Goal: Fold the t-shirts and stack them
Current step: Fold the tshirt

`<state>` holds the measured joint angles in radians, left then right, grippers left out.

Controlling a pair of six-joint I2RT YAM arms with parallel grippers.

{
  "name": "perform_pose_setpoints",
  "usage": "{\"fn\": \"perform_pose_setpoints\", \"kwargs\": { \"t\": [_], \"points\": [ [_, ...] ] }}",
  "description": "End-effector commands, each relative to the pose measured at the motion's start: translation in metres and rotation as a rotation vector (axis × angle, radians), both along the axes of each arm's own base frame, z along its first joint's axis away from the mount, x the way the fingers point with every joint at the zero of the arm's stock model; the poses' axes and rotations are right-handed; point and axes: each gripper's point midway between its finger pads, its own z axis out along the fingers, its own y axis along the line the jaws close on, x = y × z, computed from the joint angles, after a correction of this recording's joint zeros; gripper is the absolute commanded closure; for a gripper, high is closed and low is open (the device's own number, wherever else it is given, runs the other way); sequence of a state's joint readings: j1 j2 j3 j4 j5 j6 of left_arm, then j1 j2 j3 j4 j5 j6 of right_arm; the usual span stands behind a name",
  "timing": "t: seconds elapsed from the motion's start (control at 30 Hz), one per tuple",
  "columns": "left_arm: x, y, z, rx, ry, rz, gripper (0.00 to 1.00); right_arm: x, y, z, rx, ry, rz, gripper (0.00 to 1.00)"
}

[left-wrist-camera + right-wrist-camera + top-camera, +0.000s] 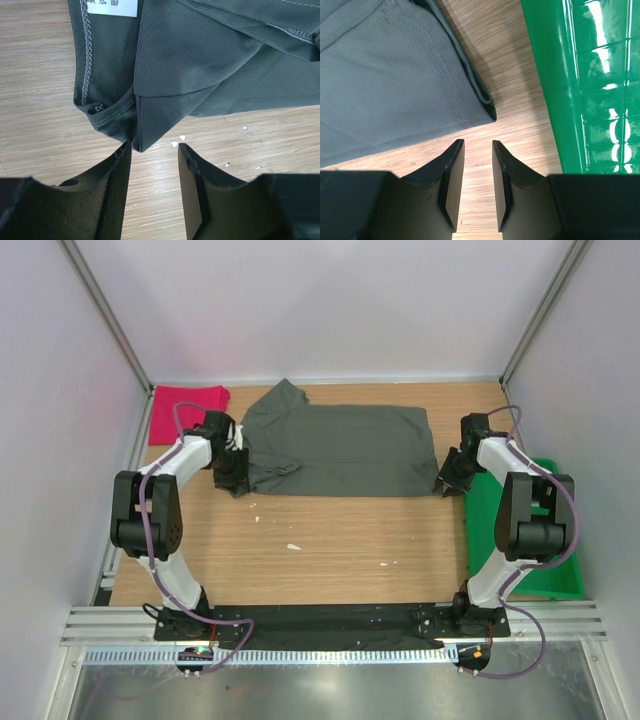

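**End effectors at the grey shirt's near corners**

The dark grey-olive shirt (340, 450) lies spread across the far half of the worktop (330, 550), with open wood nearer the arms. The left end effector (154, 146), jaws parted and empty, sits just short of its left corner. The right end effector (478, 142), also released, sits by its right corner, with the green tray (555, 75) close alongside. The red shirt (187, 412) lies folded in the far-left corner.

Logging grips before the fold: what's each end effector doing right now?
Left end effector: open, empty, by a corner of the dark grey-olive cloth t-shirt.
Right end effector: open, empty.
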<state>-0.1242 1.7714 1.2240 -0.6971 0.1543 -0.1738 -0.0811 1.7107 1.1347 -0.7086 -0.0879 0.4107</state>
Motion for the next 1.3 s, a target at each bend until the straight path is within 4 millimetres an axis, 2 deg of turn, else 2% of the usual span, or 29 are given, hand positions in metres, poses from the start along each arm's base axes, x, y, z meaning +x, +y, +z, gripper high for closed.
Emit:
{"fn": "perform_pose_setpoints", "kwargs": {
  "t": [0.0, 0.33, 0.43, 0.47, 0.5, 0.8, 0.9, 1.03, 1.27],
  "points": [
    [0.011, -0.004, 0.004, -0.015, -0.028, -0.021, 0.57, 0.007, -0.003, 0.0, -0.012, -0.016, -0.017, 0.65],
    [0.01, 0.003, -0.01, 0.025, -0.003, -0.019, 0.56, 0.011, -0.004, -0.005, -0.013, -0.009, -0.022, 0.65],
    [0.012, 0.005, -0.013, 0.041, 0.005, -0.019, 0.66, 0.012, -0.004, -0.006, -0.015, -0.003, -0.024, 0.65],
    [0.012, 0.006, -0.013, 0.047, 0.008, -0.018, 0.76, 0.013, -0.005, -0.006, -0.017, -0.007, -0.025, 0.65],
    [0.013, 0.008, -0.011, 0.055, 0.011, -0.009, 0.78, 0.013, -0.005, -0.006, -0.017, -0.004, -0.026, 0.65],
    [0.013, 0.013, 0.004, 0.081, 0.005, 0.005, 0.8, 0.023, -0.005, 0.001, -0.016, -0.035, -0.029, 0.63],
    [0.014, 0.015, 0.003, 0.094, 0.014, 0.005, 0.8, 0.026, -0.006, 0.001, -0.016, -0.039, -0.035, 0.61],
    [0.018, 0.015, 0.003, 0.098, 0.019, 0.007, 0.97, 0.027, -0.006, -0.005, -0.017, -0.025, -0.039, 0.61],
    [0.022, 0.021, 0.012, 0.131, 0.013, 0.015, 1.0, 0.03, -0.01, -0.006, -0.04, -0.022, -0.035, 0.59]
  ]
}}
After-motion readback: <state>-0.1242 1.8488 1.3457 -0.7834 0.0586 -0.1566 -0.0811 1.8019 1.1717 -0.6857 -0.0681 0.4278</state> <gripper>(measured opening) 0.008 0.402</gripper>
